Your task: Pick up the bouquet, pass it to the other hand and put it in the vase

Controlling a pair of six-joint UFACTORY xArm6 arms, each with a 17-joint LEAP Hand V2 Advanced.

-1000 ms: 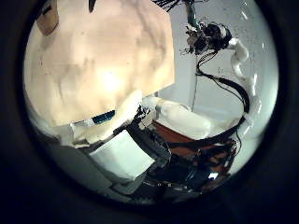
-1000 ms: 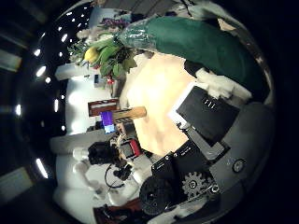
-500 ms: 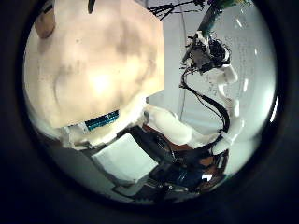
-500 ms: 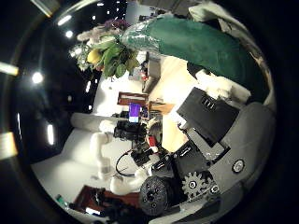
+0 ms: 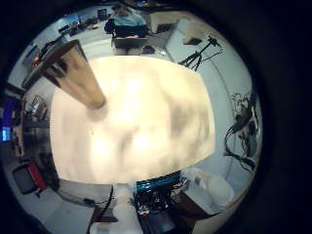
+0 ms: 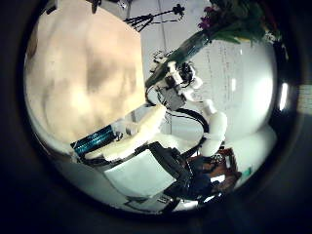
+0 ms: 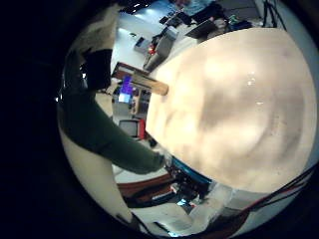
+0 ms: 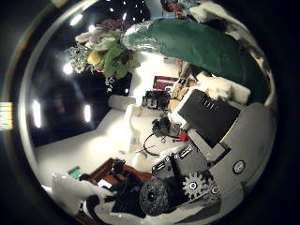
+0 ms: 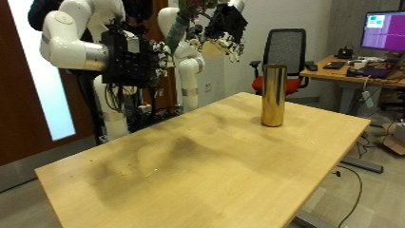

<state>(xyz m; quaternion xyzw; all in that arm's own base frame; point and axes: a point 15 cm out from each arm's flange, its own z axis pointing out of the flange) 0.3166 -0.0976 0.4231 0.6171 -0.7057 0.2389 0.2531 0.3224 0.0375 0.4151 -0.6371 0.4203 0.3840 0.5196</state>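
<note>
The bouquet (image 8: pixel 183 42) is clamped in the right hand (image 8: pixel 211 112), fingers curled round its green wrap. Its long axis runs out from the palm to the blooms. The left thumb-side view shows it raised high, blooms uppermost. The left hand (image 6: pixel 146 166) hangs loose and empty. The outside view shows the gold vase (image 9: pixel 272 95) upright near the table's (image 9: pixel 190 166) far edge, with bare tabletop all around it.

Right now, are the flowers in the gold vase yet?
No. The vase stands upright on the table with nothing sticking out, and the bouquet is up in the right hand.
</note>
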